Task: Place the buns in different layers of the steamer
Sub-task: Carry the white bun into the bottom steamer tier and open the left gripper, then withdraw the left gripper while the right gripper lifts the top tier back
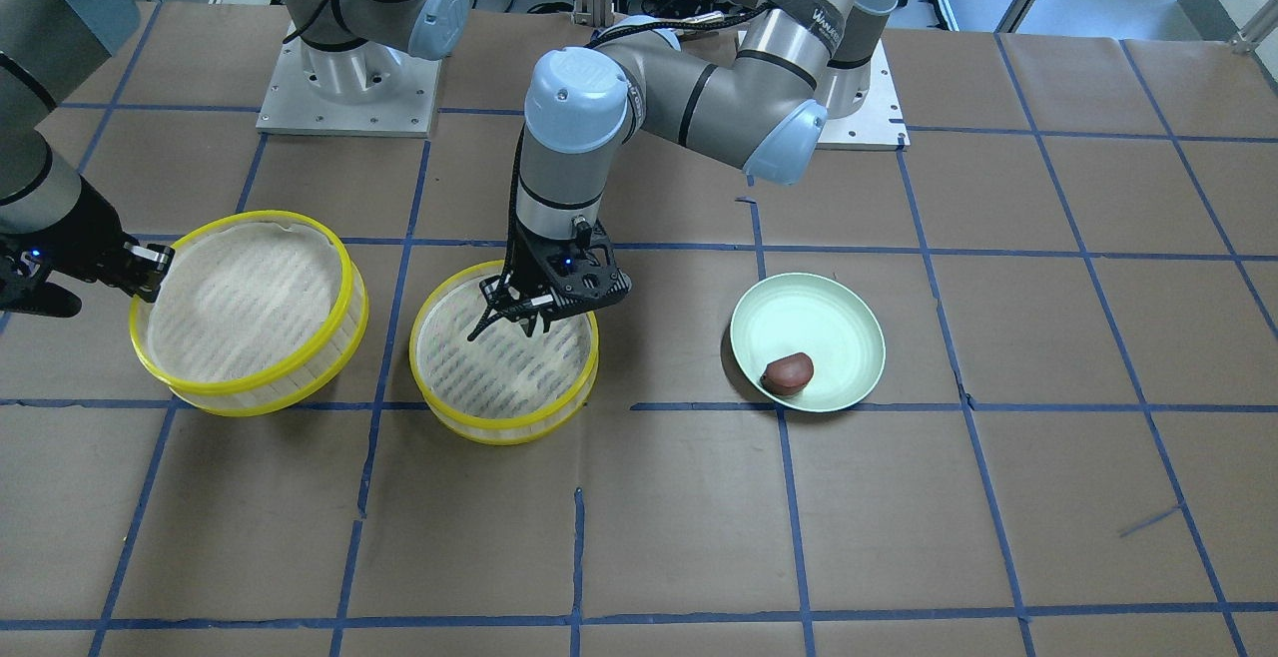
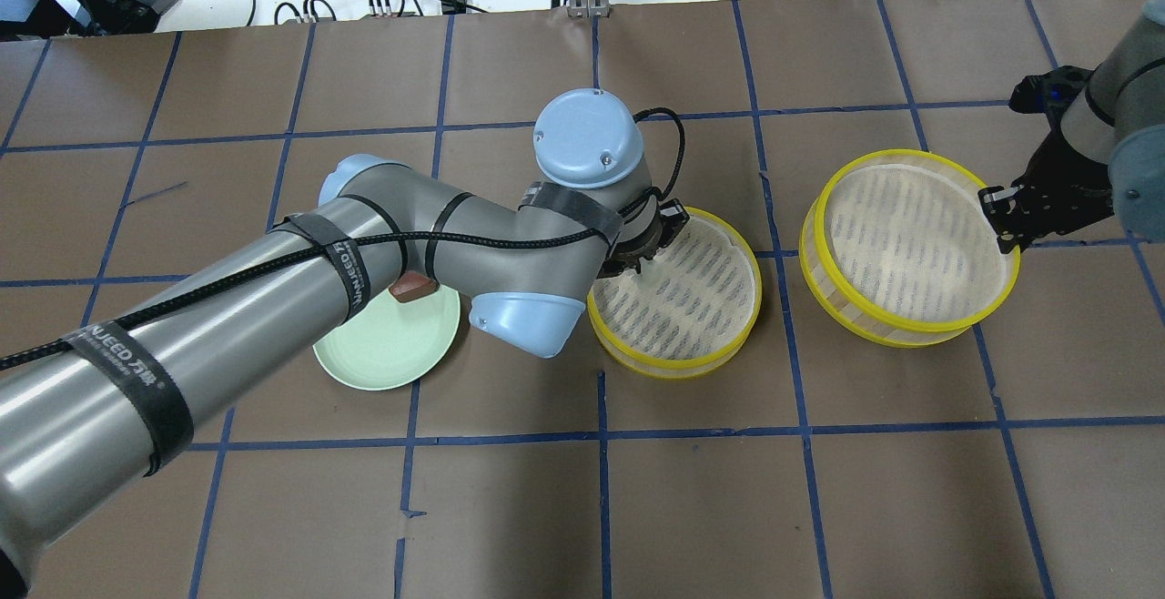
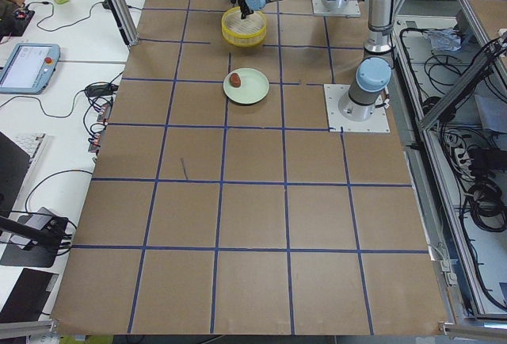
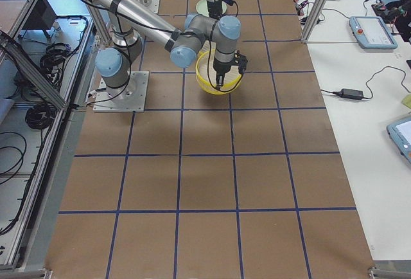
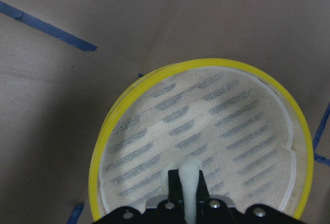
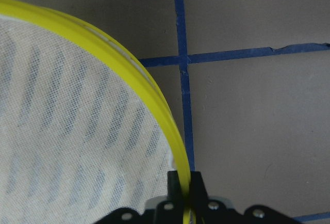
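The bench [image 1: 1048, 497] is covered in brown paper marked into squares by blue tape. The side views show white desks with cables and teach pendants next to it.

The left arm [image 1: 699, 98] reaches to the middle steamer layer [image 1: 504, 422]. The right arm [image 1: 40, 138] meets the second steamer layer [image 1: 250, 397], which stands apart on the robot's right. A pale green plate [image 1: 849, 328] lies on the robot's left, well apart from both layers.

The brown bun [image 1: 788, 373] lies on the plate near the rim farthest from the robot, its long axis roughly across the front view. That view shows it whole, while in the overhead view the left arm half covers it.

Only the left wrist view shows the white bun [image 5: 189, 182]. It is a narrow strip pinched between the fingers of the left end effector [image 1: 509, 318], above the lined bottom of the middle layer. Its long axis runs along the fingers, and its tip pokes towards the layer's centre.

The right end effector [image 1: 150, 273] is clamped narrowly on the second layer's yellow rim, with one finger inside and one outside. Whether that layer is clear of the bench cannot be told.
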{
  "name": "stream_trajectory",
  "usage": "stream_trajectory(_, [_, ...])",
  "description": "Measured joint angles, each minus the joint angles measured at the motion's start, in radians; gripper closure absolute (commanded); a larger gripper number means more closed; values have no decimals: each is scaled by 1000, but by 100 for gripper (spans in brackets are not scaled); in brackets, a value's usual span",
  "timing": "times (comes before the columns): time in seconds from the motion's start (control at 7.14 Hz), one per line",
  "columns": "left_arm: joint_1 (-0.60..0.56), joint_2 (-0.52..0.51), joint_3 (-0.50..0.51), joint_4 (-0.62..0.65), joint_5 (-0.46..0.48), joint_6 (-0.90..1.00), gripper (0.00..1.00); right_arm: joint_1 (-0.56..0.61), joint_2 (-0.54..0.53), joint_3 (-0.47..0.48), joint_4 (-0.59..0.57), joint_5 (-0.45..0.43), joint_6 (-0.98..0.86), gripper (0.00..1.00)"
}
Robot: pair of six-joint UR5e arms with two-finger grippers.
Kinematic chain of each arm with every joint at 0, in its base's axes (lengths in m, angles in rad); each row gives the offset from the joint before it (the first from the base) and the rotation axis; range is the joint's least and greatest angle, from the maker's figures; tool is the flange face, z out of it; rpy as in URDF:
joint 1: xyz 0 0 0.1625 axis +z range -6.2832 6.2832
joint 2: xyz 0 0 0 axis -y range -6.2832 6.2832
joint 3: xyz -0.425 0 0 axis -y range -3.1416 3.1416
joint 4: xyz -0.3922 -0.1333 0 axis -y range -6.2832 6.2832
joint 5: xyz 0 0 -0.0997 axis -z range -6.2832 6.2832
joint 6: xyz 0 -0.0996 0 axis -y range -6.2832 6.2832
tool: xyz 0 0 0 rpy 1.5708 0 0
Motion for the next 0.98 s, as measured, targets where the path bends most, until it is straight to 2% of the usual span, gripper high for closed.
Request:
stream_trajectory(0.28, [-2,1,-1,10,7,38,0,2,-1,0,0,-1,3,94])
stream_trajectory(0.7, [77,47,-13,0,33,220,0,10,-3,0,-2,2,8,93])
stream_trajectory(0.98, [91,47,-16,-6,32,216,0,17,-3,1,-2,4,8,93])
